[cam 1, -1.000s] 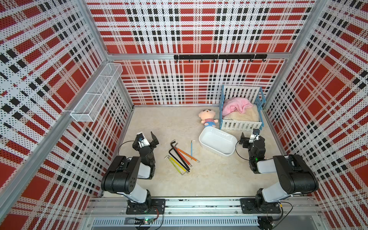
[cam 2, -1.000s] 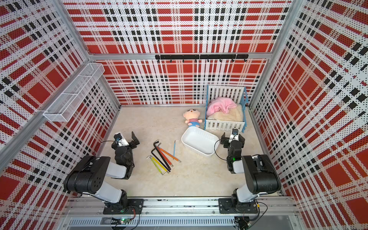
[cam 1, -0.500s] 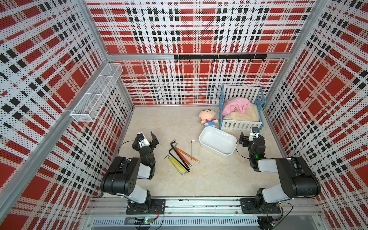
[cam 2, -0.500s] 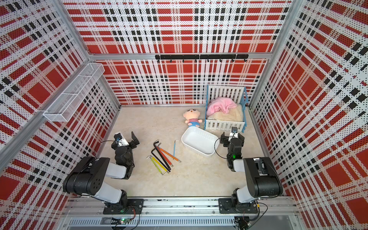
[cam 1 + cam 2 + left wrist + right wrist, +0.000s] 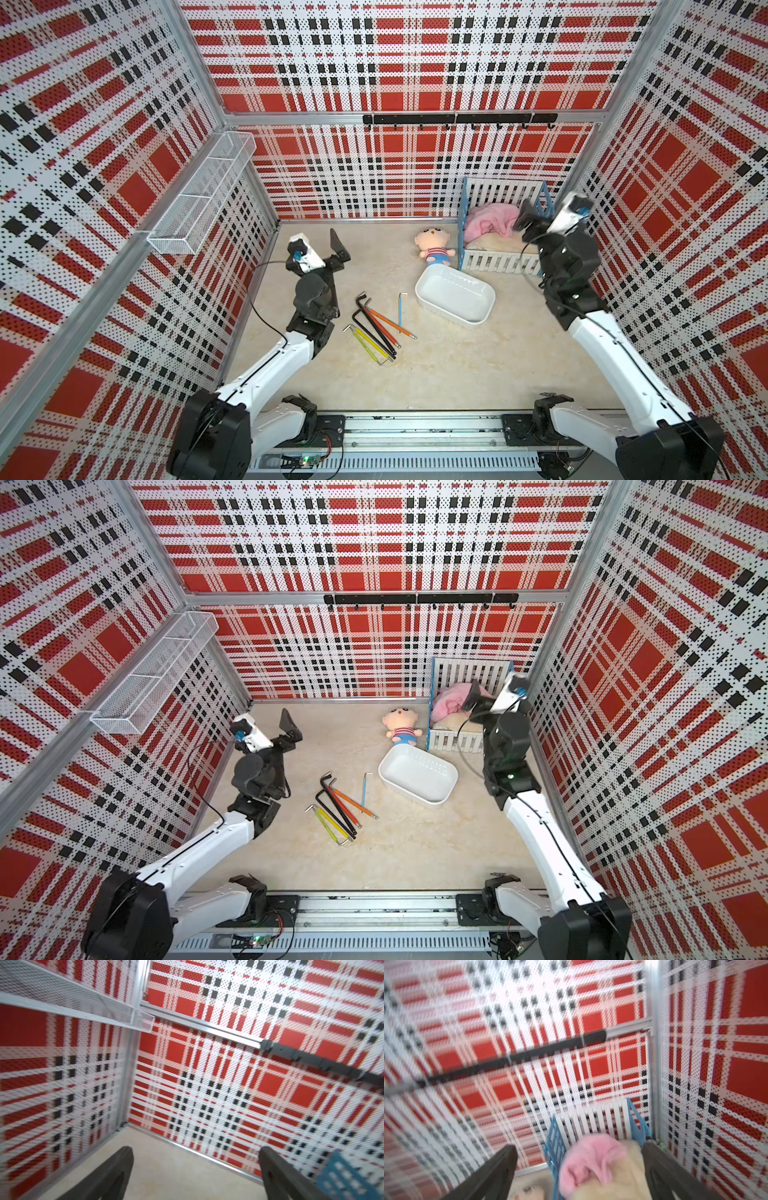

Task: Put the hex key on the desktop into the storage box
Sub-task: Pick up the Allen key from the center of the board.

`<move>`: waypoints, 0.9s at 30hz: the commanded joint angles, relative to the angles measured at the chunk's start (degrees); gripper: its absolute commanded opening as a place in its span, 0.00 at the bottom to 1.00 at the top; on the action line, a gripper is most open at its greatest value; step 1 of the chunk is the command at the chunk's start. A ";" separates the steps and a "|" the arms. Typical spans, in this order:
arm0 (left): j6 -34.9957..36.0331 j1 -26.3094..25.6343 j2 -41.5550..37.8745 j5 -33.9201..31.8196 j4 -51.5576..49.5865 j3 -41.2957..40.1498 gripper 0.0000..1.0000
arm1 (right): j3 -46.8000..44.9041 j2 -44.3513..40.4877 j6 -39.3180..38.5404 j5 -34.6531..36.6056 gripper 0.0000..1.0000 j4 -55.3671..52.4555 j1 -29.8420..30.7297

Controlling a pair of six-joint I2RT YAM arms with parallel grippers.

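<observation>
Several hex keys [image 5: 376, 328] [image 5: 338, 808] lie fanned on the cream desktop [image 5: 436, 374]: black, orange, yellow, green and a thin blue one [image 5: 400, 309]. The white storage box [image 5: 455, 299] [image 5: 417, 777] stands just right of them, with nothing in it. My left gripper [image 5: 320, 249] [image 5: 195, 1150] hangs open above the back-left floor, left of the keys, and holds nothing. My right gripper [image 5: 540, 216] [image 5: 579, 1147] is open and raised over the toy crib, behind and right of the box.
A doll [image 5: 432, 247] lies behind the box, beside the blue-framed crib [image 5: 498, 262] [image 5: 591, 1120] with its pink blanket [image 5: 490, 220]. A wire-mesh basket [image 5: 203, 195] hangs on the left wall and a black hook rail [image 5: 457, 119] on the back wall.
Both arms have lifted from their low folded pose. The right gripper has risen and gone back over the crib; the left has risen toward the back wall. Both stay open.
</observation>
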 commanded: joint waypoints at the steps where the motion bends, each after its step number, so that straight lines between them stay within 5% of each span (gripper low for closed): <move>1: -29.24 8.30 -0.37 17.74 -19.82 1.44 0.99 | 9.76 4.65 28.78 6.17 1.00 -31.85 -7.16; 2: -35.23 11.70 0.76 24.88 -19.78 1.15 0.99 | 9.27 6.02 26.20 -15.38 1.00 -32.19 -8.22; 3: -38.53 13.49 2.40 29.23 -22.53 2.24 0.99 | 10.70 7.74 24.23 -18.25 0.97 -33.42 -8.10; 8: -28.19 3.49 1.49 17.47 -39.88 10.18 0.99 | 17.97 13.66 15.61 -9.15 0.90 -43.32 4.01; 12: -27.47 -1.18 0.84 14.40 -49.89 12.23 1.00 | 23.98 21.18 12.58 -3.90 0.90 -50.79 15.41; 22: -32.23 -8.54 -7.19 12.69 -56.49 3.17 0.94 | 35.45 40.07 11.62 -8.13 0.75 -58.37 32.03; 27: -32.87 -8.08 -11.99 12.62 -58.52 0.28 0.91 | 46.63 52.78 11.19 -10.95 0.55 -66.43 36.81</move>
